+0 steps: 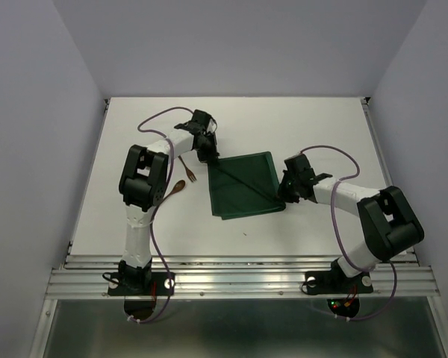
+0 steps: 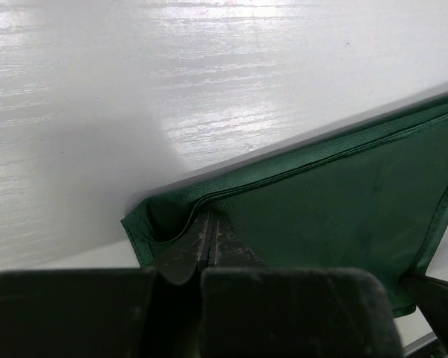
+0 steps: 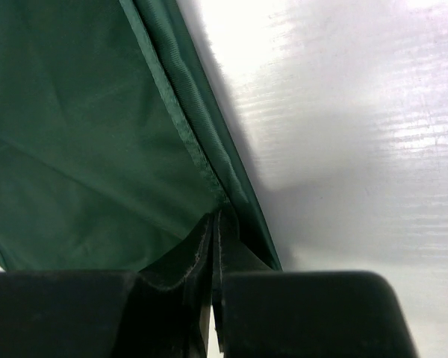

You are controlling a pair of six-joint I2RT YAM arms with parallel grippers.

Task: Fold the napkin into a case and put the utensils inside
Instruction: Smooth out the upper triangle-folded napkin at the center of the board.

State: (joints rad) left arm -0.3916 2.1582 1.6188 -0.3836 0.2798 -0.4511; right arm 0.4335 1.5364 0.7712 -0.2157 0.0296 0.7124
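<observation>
- Top external view: the dark green napkin [image 1: 243, 186] lies near the middle of the white table [image 1: 306, 127], a bit closer to the near edge than to the far edge.
- The left gripper [image 1: 209, 158] is down at the napkin's far left corner. The right gripper [image 1: 284, 197] is down at its near right corner.
- A thin straight line runs across the cloth from one of those corners to the other.
- The wooden fork [image 1: 188, 169] and the wooden spoon [image 1: 178, 186] lie on the table just left of the napkin. The fork is farther back and the spoon is nearer. The left arm [image 1: 143, 179] covers the end of the spoon's handle.
- Left wrist view: the two black fingers [image 2: 183, 257] are squeezed tight together, with the napkin's hemmed corner pinched between them. The cloth puckers up there.
- Right wrist view: the fingers are closed tight too, and they nip the napkin's edge right by its corner. White table shows beside the cloth.
</observation>
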